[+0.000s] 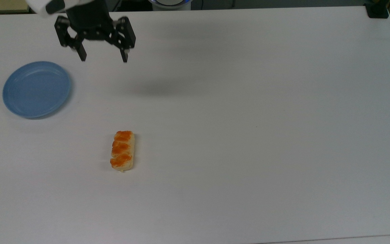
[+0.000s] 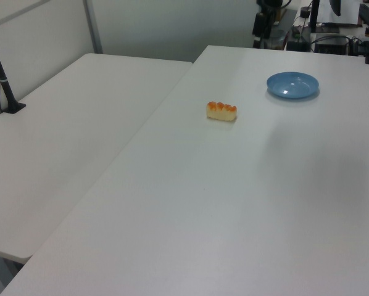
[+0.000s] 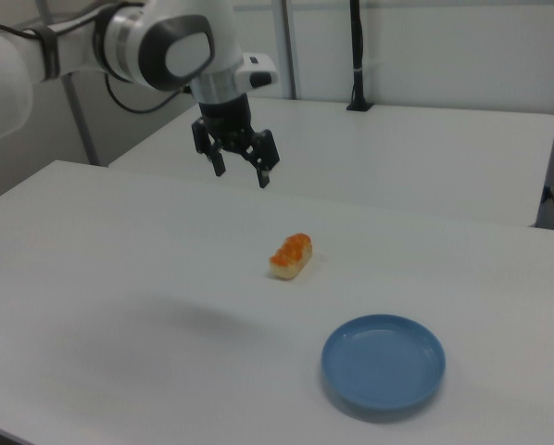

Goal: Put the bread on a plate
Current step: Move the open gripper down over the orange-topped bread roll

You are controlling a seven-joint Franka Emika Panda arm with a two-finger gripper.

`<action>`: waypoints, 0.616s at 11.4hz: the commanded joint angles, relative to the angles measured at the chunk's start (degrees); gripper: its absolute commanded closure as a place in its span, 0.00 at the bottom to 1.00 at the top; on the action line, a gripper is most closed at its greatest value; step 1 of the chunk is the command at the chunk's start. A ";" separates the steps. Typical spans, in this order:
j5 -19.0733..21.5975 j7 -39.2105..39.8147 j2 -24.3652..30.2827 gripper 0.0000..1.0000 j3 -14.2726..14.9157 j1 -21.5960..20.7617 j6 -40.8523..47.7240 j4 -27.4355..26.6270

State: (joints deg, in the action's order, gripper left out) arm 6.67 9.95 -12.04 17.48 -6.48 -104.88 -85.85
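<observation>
A robotics lab, by the look of it: bare white table (image 1: 249,101), a robot arm (image 3: 119,42), black camera poles (image 3: 358,56), cabled equipment (image 2: 332,40) behind.
</observation>
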 commanded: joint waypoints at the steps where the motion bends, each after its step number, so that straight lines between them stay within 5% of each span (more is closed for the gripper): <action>1: 1.86 0.95 -5.88 0.00 0.63 -0.11 -2.78 0.86; 7: 1.33 -5.89 -16.25 0.00 -1.92 -0.91 -16.48 1.30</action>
State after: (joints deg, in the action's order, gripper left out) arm 7.57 7.31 -24.64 16.06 -6.77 -117.27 -85.66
